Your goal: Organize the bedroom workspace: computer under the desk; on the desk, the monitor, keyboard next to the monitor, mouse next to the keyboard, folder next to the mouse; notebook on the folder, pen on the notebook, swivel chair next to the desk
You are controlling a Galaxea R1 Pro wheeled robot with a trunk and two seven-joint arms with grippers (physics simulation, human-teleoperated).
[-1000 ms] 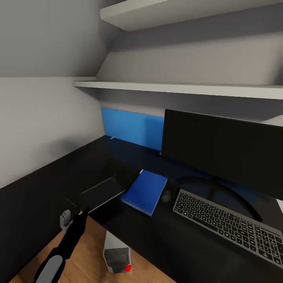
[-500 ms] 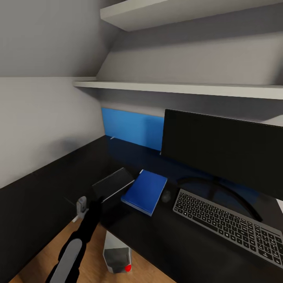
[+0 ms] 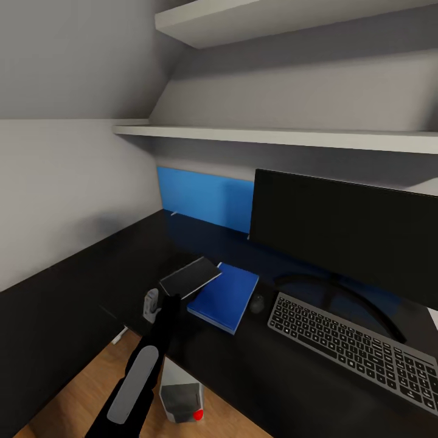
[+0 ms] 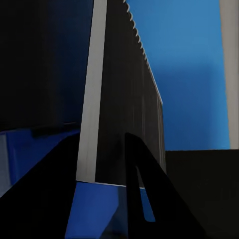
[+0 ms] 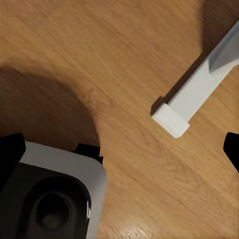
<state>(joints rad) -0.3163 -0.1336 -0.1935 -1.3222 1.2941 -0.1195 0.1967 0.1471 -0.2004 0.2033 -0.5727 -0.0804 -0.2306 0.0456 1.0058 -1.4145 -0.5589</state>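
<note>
The notebook (image 3: 190, 275) hung tilted above the desk (image 3: 73, 286), clamped in the left gripper (image 3: 173, 299), its right corner over the folder's (image 3: 225, 296) far-left corner. In the left wrist view the fingers (image 4: 142, 194) pinched the notebook's (image 4: 124, 99) dark cover. From the folder, the mouse (image 3: 258, 302) sat at 3 o'clock, the keyboard (image 3: 359, 347) at 4, the monitor (image 3: 347, 231) at 2, the computer (image 3: 180, 403) at 6. The right gripper's (image 5: 119, 149) state I cannot tell; it hung over the wood floor (image 5: 99, 59).

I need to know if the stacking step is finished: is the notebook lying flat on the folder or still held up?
Held up: the left gripper grips the notebook, tilted, one corner just over the folder.
</note>
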